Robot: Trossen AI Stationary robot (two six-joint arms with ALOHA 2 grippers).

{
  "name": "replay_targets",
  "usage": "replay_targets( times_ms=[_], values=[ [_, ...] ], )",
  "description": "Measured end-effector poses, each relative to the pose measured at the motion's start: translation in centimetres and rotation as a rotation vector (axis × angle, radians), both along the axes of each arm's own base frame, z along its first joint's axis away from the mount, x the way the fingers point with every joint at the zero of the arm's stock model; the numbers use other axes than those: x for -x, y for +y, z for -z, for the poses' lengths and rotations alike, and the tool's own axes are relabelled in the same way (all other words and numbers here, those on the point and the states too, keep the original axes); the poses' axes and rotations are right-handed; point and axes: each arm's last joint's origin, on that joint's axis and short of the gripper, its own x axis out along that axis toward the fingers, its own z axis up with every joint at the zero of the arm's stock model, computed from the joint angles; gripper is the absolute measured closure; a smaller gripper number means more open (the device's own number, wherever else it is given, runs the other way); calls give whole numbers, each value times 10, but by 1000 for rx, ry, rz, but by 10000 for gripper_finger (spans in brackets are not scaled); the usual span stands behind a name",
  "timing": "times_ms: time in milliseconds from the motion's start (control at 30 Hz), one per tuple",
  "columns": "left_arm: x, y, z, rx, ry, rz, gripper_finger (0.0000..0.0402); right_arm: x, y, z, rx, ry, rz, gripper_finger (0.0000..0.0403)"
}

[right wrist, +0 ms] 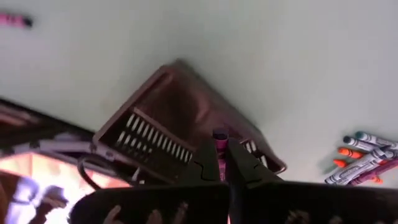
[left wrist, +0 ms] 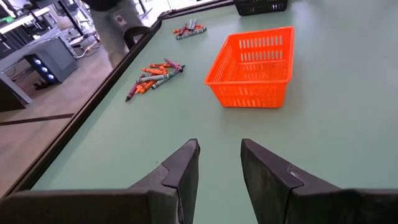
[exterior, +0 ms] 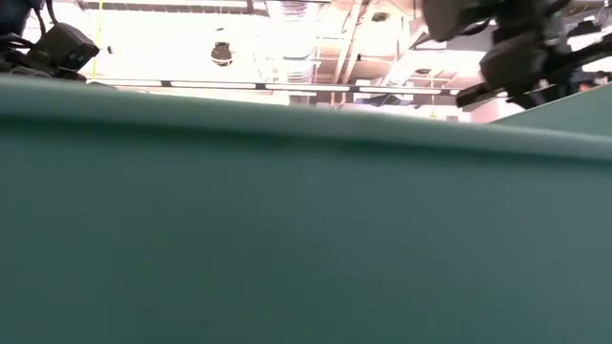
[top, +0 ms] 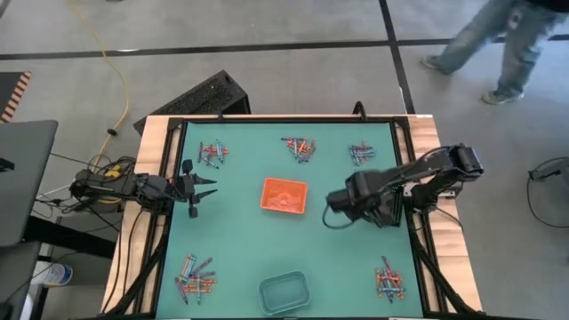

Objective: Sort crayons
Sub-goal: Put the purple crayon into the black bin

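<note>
Fingers of the right gripper (right wrist: 219, 163) are clamped together on a single magenta crayon (right wrist: 219, 144), which stands up between the tips in the right wrist view. In the high view this right gripper (top: 331, 203) hangs over the green table (top: 240, 231), just beside the orange tray (top: 284, 195) at the table's centre. A dark tray (right wrist: 180, 124) with a slotted wall fills the space past the fingertips in the wrist view, with a few loose crayons (right wrist: 364, 158) lying off to one side.

The left gripper (top: 203, 189) sits over the table's left side, well apart from the orange tray, its two fingers (left wrist: 183, 171) parted with a clear gap and nothing between them. Past them the left wrist view shows the orange tray (left wrist: 254, 67) and two piles of crayons (left wrist: 154, 77) near the table edge.

Five piles of mixed orange, blue-grey and purple crayons lie on the table: three along the far side (top: 300, 148) and one in each near corner (top: 196, 276). A green tray (top: 284, 292) rests at the middle of the near edge. A person (top: 498, 44) walks on the floor beyond the table.
</note>
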Motion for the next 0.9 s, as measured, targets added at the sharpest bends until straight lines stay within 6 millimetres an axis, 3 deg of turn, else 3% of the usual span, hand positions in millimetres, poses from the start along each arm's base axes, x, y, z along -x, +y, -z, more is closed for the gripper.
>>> replay_targets(
  times_ms=[333,600,900],
  values=[
    [0,0,0,0,0,0,292,27,28,27,40,136,-193,403],
    [0,0,0,0,0,0,292,28,45,39,23,42,-270,402],
    [0,0,0,0,0,0,292,29,47,40,26,42,-250,370]
  ],
)
